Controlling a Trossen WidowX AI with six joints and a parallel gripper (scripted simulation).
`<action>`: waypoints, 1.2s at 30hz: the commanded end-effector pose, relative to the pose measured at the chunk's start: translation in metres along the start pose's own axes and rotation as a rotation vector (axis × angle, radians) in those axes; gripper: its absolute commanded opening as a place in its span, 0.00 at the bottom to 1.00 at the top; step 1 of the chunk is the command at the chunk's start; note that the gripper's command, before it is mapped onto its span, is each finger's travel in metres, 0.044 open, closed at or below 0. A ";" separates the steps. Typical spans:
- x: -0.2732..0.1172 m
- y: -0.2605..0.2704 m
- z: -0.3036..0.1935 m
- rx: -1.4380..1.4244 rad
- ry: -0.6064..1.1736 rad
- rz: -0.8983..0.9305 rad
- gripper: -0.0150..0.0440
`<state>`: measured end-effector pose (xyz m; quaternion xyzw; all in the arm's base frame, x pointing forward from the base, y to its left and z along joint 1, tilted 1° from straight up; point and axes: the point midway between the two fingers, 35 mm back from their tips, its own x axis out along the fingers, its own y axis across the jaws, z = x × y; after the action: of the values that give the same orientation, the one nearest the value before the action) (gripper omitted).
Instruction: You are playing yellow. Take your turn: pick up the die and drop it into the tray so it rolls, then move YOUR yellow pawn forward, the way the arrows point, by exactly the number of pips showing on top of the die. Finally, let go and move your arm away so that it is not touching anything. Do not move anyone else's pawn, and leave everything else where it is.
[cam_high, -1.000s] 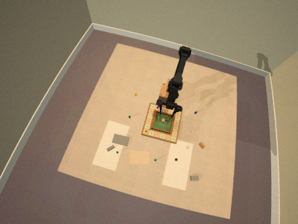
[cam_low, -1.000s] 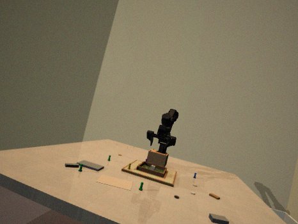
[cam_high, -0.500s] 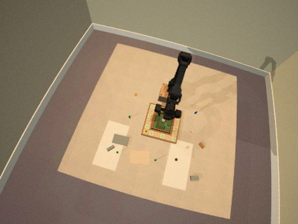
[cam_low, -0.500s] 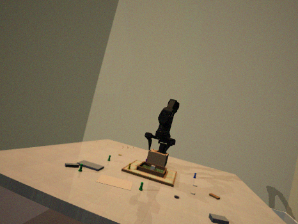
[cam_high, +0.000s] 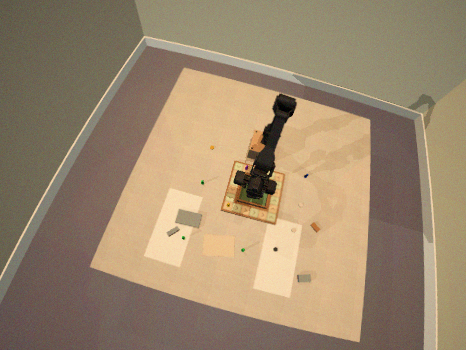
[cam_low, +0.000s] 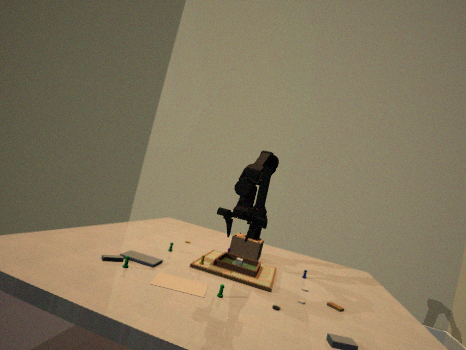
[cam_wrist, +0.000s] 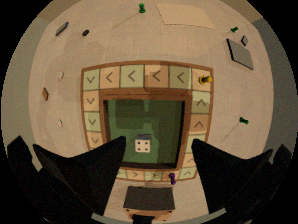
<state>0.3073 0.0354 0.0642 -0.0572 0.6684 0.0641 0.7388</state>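
Wrist view: white cube die (cam_low: 239, 261) (cam_wrist: 143, 145) inside green-floored brown tray (cam_high: 251, 204) (cam_low: 235, 268) (cam_wrist: 187, 120), four pips facing camera; black gripper (cam_high: 255, 184) (cam_low: 238, 238) (cam_wrist: 160, 143) above, fingers apart, holding nothing; purple pawn (cam_high: 246, 167) (cam_low: 229, 250) (cam_wrist: 172, 178), then yellow pawn (cam_high: 228, 204) (cam_low: 202, 260) (cam_wrist: 205, 80) on corner square.

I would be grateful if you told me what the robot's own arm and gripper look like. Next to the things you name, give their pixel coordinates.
The arm (cam_high: 270, 145) (cam_low: 264, 185) is black all over, with slim links and chunky, rounded joints. The gripper (cam_high: 255, 186) (cam_low: 241, 237) (cam_wrist: 160, 143) is black too, with two wedge-shaped fingers that taper towards their tips. I can make out no markings or loose cables at this size.
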 end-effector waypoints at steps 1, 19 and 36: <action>0.014 -0.036 0.038 0.023 0.037 -0.006 0.60; 0.056 -0.089 0.076 0.051 0.075 -0.007 0.59; 0.072 -0.089 0.075 0.051 0.075 -0.007 0.59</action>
<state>0.4071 -0.0382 0.0133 -0.0425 0.6894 0.0409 0.7220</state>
